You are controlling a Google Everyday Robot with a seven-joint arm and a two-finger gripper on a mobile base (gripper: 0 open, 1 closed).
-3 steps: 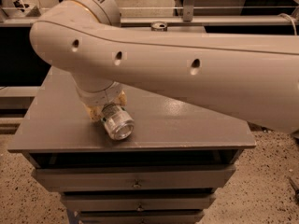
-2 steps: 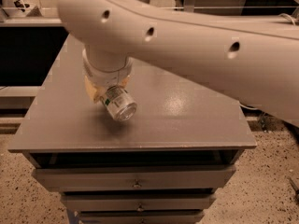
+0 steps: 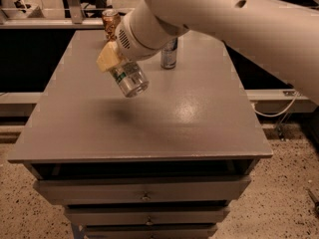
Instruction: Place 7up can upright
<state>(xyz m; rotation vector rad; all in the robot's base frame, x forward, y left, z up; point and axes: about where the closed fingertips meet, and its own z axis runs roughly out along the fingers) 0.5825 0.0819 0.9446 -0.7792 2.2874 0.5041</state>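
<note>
The 7up can (image 3: 129,79) is silver-white with green markings. It hangs tilted in the air above the left middle of the grey tabletop (image 3: 149,118), its end facing down and toward me. My gripper (image 3: 115,59) is shut on the can's upper part, with a yellowish finger (image 3: 105,59) showing on the left. The big white arm (image 3: 224,19) comes in from the upper right and hides the rest of the gripper.
A brown-orange can (image 3: 110,23) stands at the table's far left edge. A slim silver-blue can (image 3: 169,55) stands at the far middle, partly behind the arm. Drawers (image 3: 144,190) sit under the tabletop. Speckled floor surrounds the cabinet.
My gripper has lifted the can off the tabletop and carried it up and back. The arm has risen, uncovering the two cans at the far side.
</note>
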